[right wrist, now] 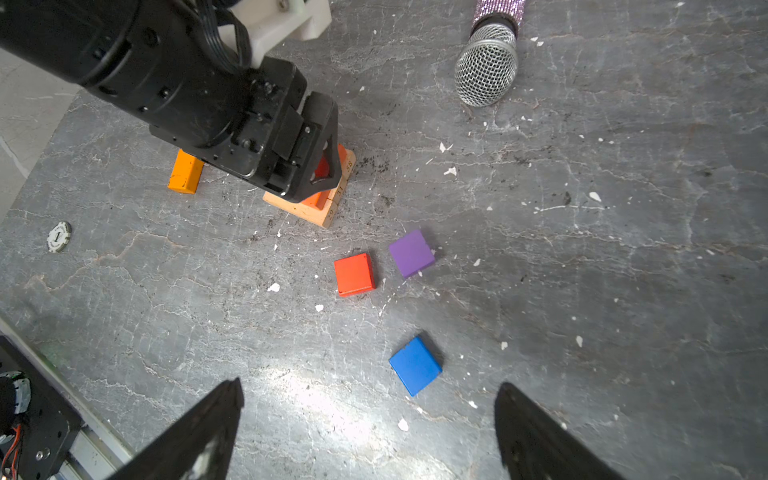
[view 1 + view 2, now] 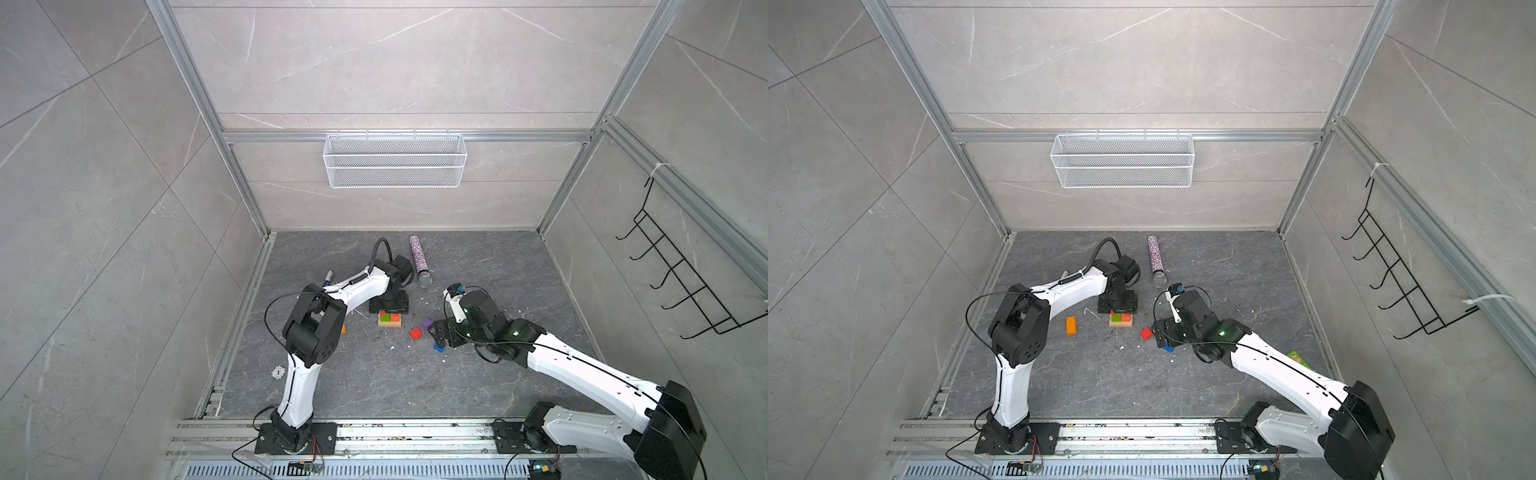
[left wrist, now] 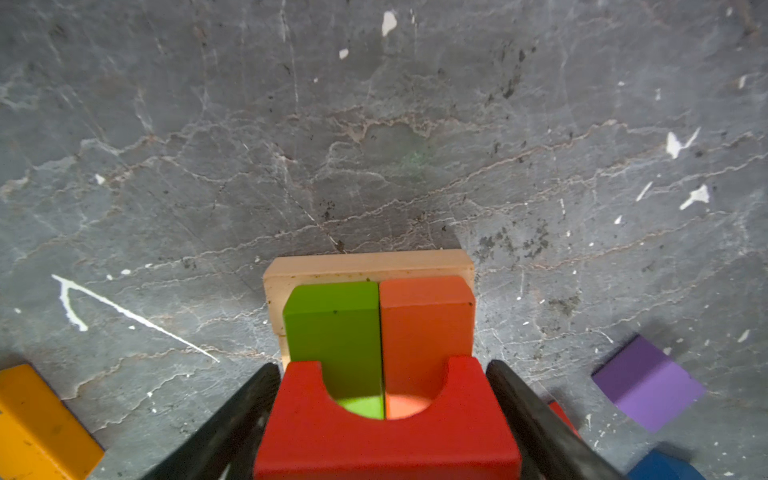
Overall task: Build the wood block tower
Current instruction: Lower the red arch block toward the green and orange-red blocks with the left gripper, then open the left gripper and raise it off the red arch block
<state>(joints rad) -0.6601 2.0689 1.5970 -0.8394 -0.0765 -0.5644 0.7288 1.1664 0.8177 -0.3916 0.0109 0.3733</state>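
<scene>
Dark stone tabletop [image 2: 374,382] with a low tower [image 2: 390,319] near its middle: tan base [image 3: 365,266], green block [image 3: 332,320] and orange block [image 3: 424,320] side by side on it, red arch block [image 3: 386,444] over them; the left pincer [image 3: 382,366] flanks that arch, clamped or just clear I cannot tell; the right pincer [image 1: 370,388] hangs with its jaws wide apart near the blue cube [image 1: 415,365]; red cube [image 1: 354,274] and purple cube [image 1: 411,252] lie loose nearby.

Wood blocks [image 1: 354,274] matt-painted; tabletop [image 1: 582,291] stone-look, dull (white-flecked).
</scene>
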